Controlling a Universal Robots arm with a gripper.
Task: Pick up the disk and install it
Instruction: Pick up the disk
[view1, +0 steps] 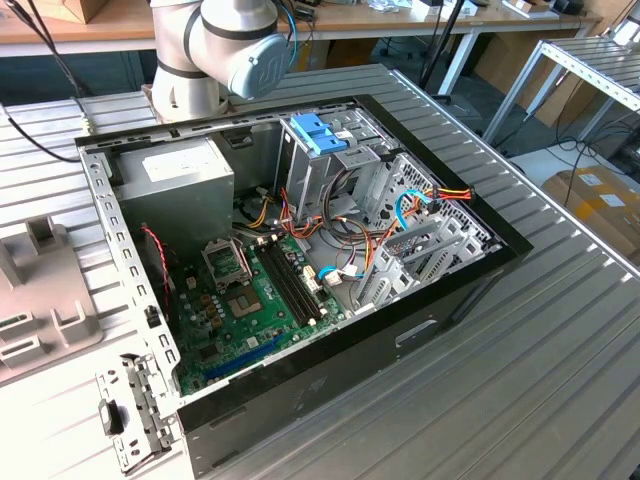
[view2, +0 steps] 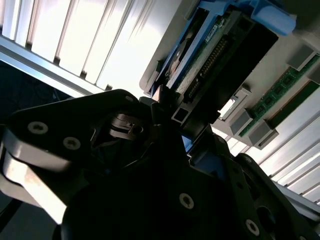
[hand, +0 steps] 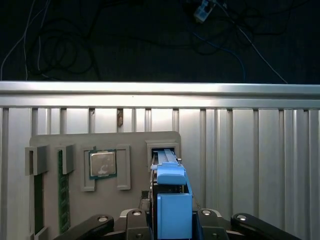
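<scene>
In the first wrist view the disk (hand: 172, 200) is seen edge-on, its blue bracket toward the camera, its far end at a slot in the grey holder plate (hand: 75, 142). My gripper (hand: 172, 220) straddles it, and the dark fingers (hand: 137, 217) sit tight against both of its sides. The second wrist view shows the disk (view2: 210, 55) from the side, with its circuit board and connector just beyond the gripper (view2: 167, 120). In the exterior view the open computer case (view1: 300, 250) lies on the table, with its grey drive cage (view1: 320, 135) and light-blue tabs at the back.
The holder plate also carries a processor chip (hand: 102, 163) and memory sticks (hand: 62, 190). Inside the case are the grey power-supply box (view1: 185, 175), the green motherboard (view1: 250, 290) and loose cables (view1: 400, 220). The arm's base (view1: 220, 50) stands behind the case.
</scene>
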